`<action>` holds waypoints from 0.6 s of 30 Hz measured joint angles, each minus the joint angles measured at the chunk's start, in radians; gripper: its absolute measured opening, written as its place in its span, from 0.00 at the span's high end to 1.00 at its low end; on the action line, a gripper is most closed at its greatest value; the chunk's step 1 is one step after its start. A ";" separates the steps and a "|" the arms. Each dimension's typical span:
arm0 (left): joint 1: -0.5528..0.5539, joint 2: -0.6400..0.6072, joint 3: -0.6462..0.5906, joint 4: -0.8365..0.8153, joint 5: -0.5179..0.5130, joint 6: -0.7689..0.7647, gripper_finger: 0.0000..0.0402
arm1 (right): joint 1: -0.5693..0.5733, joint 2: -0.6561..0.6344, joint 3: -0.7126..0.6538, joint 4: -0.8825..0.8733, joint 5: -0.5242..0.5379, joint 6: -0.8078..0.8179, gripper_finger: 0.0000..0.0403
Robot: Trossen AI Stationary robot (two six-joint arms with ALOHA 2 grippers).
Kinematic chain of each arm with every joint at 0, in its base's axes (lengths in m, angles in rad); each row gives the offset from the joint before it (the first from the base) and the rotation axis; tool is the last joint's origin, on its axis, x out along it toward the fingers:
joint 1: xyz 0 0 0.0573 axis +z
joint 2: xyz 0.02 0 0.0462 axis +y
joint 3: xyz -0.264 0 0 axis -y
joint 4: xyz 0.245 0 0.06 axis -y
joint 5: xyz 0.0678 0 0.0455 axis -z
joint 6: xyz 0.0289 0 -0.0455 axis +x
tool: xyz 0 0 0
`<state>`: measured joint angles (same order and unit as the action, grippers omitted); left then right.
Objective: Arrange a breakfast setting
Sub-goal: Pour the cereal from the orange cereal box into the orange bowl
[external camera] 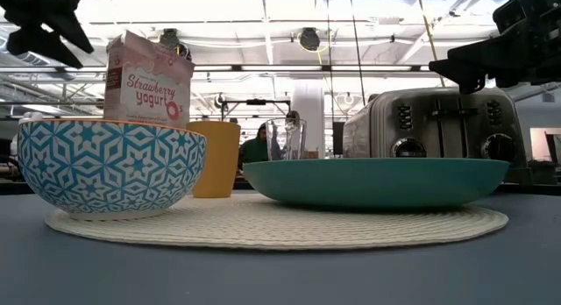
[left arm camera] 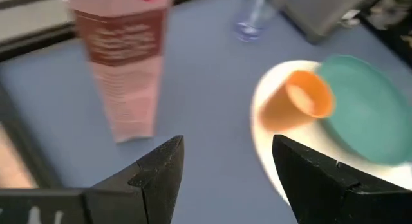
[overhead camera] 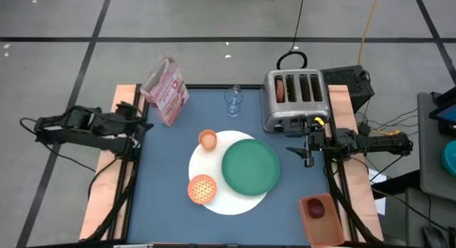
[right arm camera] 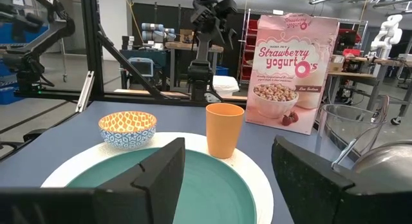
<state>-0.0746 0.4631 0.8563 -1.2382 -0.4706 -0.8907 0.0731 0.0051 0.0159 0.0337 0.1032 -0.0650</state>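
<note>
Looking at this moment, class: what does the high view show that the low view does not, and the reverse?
Only the high view shows the red dish on the table top at the right and the toaster's slots. Only the low view shows the bowl's blue-and-white outside and the room behind. Both show the green plate, placemat, orange cup, bowl, glass, cereal box and toaster.

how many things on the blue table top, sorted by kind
Dishes: 4 (green plate, patterned bowl, orange cup, red dish)
Glassware: 1 (clear glass)
Mats: 1 (white round placemat)
Food boxes: 1 (cereal box)
Appliances: 1 (toaster)
Total: 8
</note>
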 joint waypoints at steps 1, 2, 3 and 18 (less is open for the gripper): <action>0.000 0.007 0.000 -0.005 -0.021 -0.007 0.40 | 0.000 0.000 0.000 0.000 0.000 0.000 0.45; 0.000 0.014 0.000 -0.007 -0.039 -0.010 0.40 | 0.000 0.000 0.000 0.000 0.000 0.000 0.45; 0.000 0.022 0.000 -0.008 -0.057 -0.011 0.40 | 0.000 0.000 0.000 0.000 0.000 0.000 0.45; 0.000 0.081 0.000 -0.008 -0.118 0.031 0.40 | 0.000 0.000 0.000 0.000 0.000 -0.001 0.45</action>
<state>-0.0746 0.5442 0.8566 -1.2461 -0.5884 -0.8593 0.0729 0.0050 0.0162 0.0335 0.1032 -0.0658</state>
